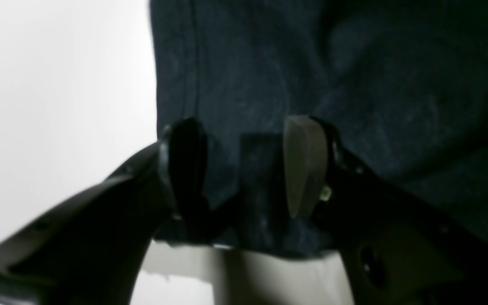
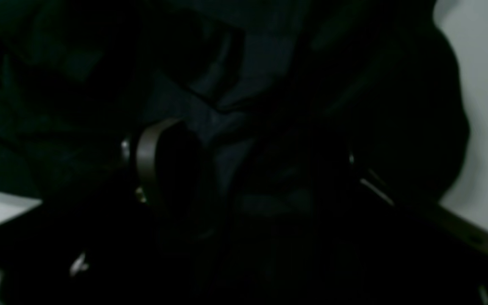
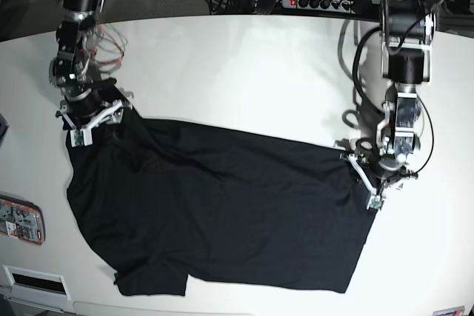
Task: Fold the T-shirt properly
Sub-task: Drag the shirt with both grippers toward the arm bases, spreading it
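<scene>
Left gripper [image 1: 244, 169]: jaws spread, straddling T-shirt [image 3: 222, 212] edge at frame right, unpinched. Right gripper [image 3: 95, 120]: spread over a corner, upper left. Shirt lies rumpled across table [image 3: 244, 72]; grippers likely stationed for a fold.

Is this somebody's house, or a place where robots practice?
Probably a robot lab, not a house: two arms work a black T-shirt on a bare white table, with a power strip and tangled cables behind it.

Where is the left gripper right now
In the base view the left gripper is on the right side, at the T-shirt's right edge; its wrist view shows the open jaws straddling the cloth's edge over the white table.
</scene>
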